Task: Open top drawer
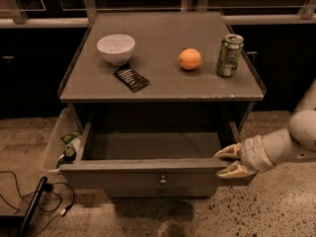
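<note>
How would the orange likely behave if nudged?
The orange looks round and sits free on the flat cabinet top, so it would probably roll rather than slide. Its rind looks firm, so it is likely not fragile. The gripper is away from it, gripping the open top drawer at its right front corner.
</note>
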`<state>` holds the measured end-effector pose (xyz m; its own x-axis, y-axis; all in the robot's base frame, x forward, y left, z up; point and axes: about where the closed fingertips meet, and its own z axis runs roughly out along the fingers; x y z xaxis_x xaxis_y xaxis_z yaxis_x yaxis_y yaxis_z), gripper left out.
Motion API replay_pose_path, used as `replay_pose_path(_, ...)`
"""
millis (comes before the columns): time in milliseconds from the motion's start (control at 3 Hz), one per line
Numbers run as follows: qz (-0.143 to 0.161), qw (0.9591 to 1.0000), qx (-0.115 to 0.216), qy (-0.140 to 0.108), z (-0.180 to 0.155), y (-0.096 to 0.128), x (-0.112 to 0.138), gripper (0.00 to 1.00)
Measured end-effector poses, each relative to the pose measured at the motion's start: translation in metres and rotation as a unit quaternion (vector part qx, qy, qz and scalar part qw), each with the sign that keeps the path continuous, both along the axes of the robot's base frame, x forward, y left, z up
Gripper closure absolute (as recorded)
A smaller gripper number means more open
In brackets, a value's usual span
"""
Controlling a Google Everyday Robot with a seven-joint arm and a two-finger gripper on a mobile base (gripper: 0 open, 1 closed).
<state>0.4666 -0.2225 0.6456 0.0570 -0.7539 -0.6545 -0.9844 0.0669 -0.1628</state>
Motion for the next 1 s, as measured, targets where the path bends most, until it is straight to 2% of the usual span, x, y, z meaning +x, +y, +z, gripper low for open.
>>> replay_pose_path(667,0.0,1.0,0.0,0.0,-0.0001,0.0,-0.0001,0.36)
replay_pose_path(1000,0.006,0.9998,0.012,0.014,-0.0055,-0.0025,-0.0089,0.13)
